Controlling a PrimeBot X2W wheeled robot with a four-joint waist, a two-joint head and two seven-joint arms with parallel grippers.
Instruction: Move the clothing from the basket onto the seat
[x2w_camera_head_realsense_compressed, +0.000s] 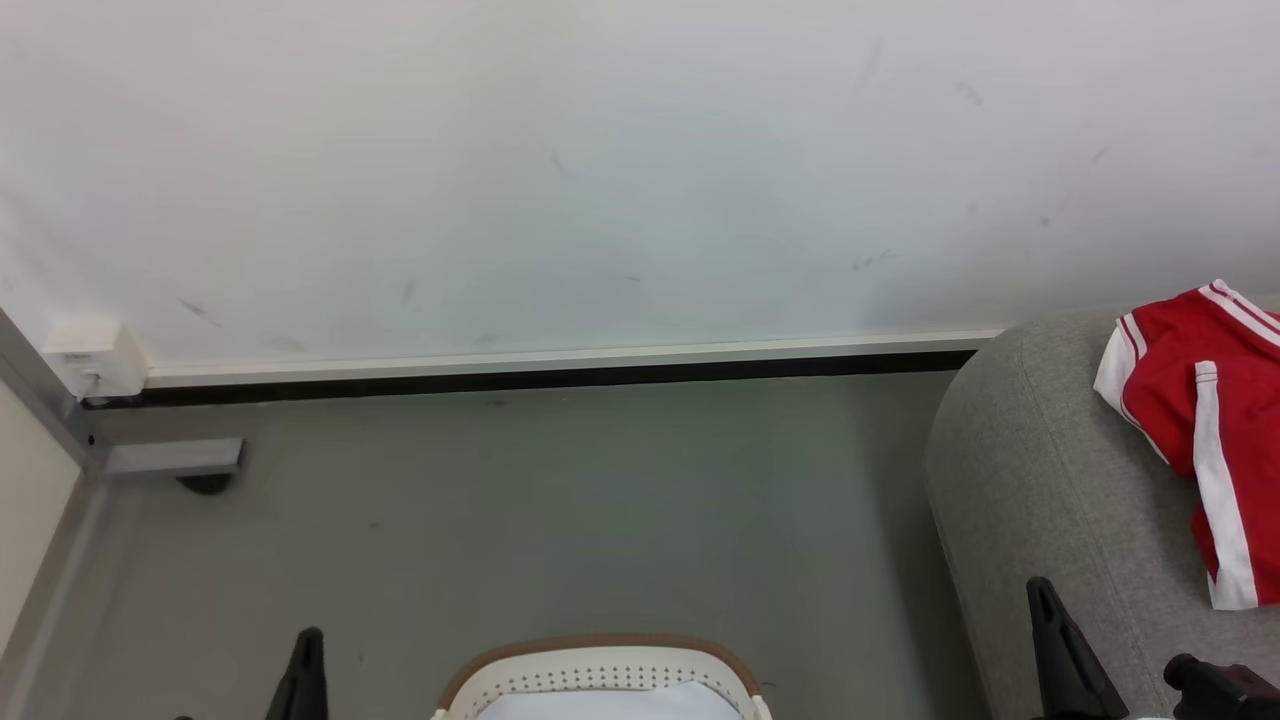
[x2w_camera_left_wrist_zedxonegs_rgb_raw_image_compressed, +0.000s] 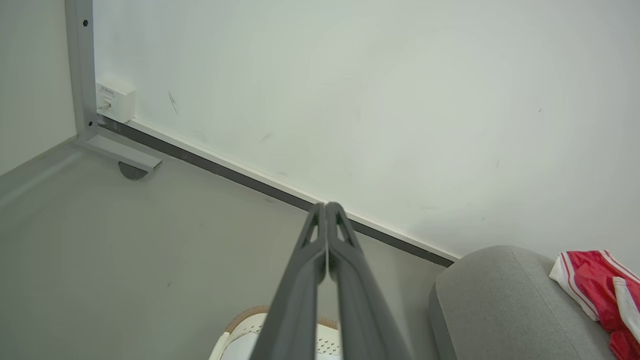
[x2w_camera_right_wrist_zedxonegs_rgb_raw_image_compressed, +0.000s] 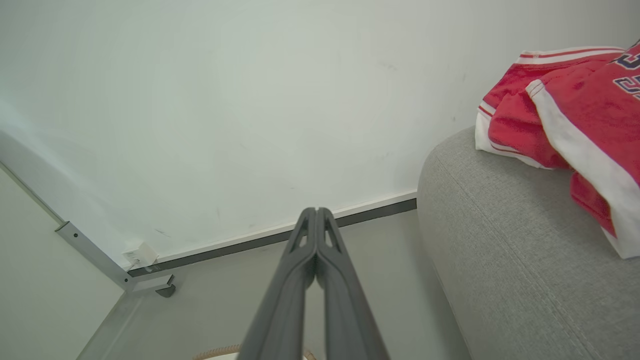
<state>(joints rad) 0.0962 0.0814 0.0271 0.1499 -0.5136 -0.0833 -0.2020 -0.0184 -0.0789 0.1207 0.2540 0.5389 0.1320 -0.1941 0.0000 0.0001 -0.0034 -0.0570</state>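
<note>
**Figure. Red sportswear on the grey seat, both grippers empty.**
The seat (x2w_camera_head_realsense_compressed: 1060, 480) stood against the wall, and the clothing (x2w_camera_head_realsense_compressed: 1190, 400) lay crumpled on its top near the rounded corner, one white-striped edge draped toward the front. The basket (x2w_camera_head_realsense_compressed: 600, 672) sat on the floor, apart from the seat's side; its visible rim enclosed a pale surface, and whether any garment lay deeper could not be told. The left gripper (x2w_camera_left_wrist_zedxonegs_rgb_raw_image_compressed: 326, 210) and right gripper (x2w_camera_right_wrist_zedxonegs_rgb_raw_image_compressed: 316, 214) were each closed tip to tip, holding nothing. By appearance, the transfer was complete or nearly so.
</note>
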